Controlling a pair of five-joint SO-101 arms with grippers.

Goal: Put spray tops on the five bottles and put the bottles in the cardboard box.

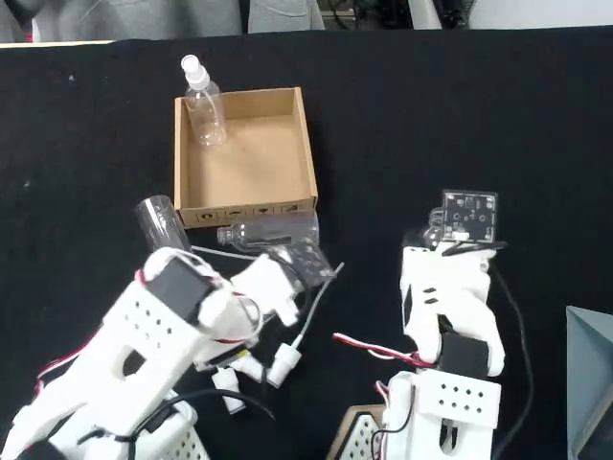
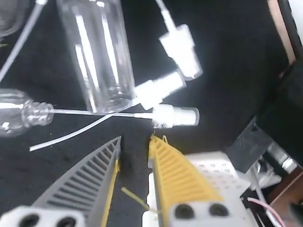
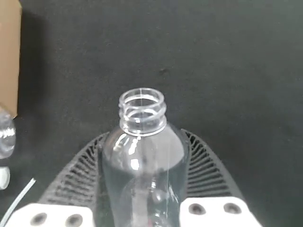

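Currently I read the right gripper as closed on an uncapped clear bottle. One ribbed finger presses on each side of its shoulder, and the threaded neck points away from the wrist. This arm stands toward the near right of the table, well apart from the cardboard box.

The left gripper is parted by a narrow gap and has hold of nothing. It hangs low over the table near the middle of the near edge. Just past its tips lie three loose spray tops, their thin dip tubes trailing across the black surface.

The cardboard box sits left of centre, toward the table's far edge. A capped bottle lies tilted in the box's far left corner, with its spray head reaching past the far wall. A second open bottle lies on its side just beside the box's near wall. A third open bottle lies near the box's near left corner, partly hidden by the left arm.
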